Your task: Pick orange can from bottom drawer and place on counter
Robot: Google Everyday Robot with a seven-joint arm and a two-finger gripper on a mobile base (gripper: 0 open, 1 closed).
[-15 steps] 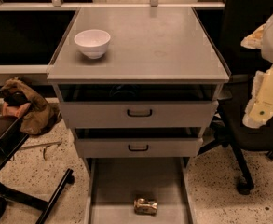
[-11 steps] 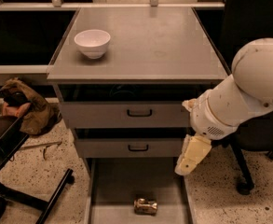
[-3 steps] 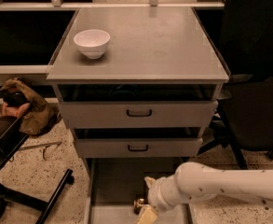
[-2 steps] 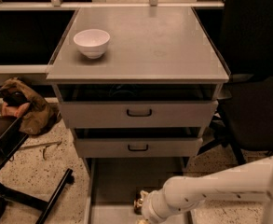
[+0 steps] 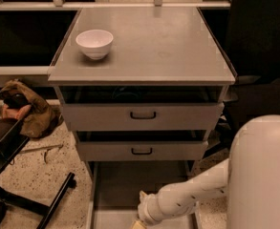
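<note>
The bottom drawer (image 5: 125,185) is pulled out at the foot of the cabinet, its flat grey floor showing. My white arm (image 5: 192,194) reaches into it from the right. The gripper (image 5: 138,224) is at the picture's lower edge, low over the drawer floor, mostly cut off. The orange can is hidden; the wrist covers the spot on the drawer floor. The counter (image 5: 158,46) is the light grey top of the cabinet, with a white bowl (image 5: 94,43) at its left.
Two grey drawers with dark handles (image 5: 143,115) sit above the bottom drawer, both slightly open. A brown rag (image 5: 27,109) lies on the floor at left. A black chair base (image 5: 29,199) is at lower left, a dark chair (image 5: 259,56) at right.
My arm has swung down from the right side of the cabinet into the bottom drawer. The can, visible earlier on the drawer floor, is now covered by the wrist.
</note>
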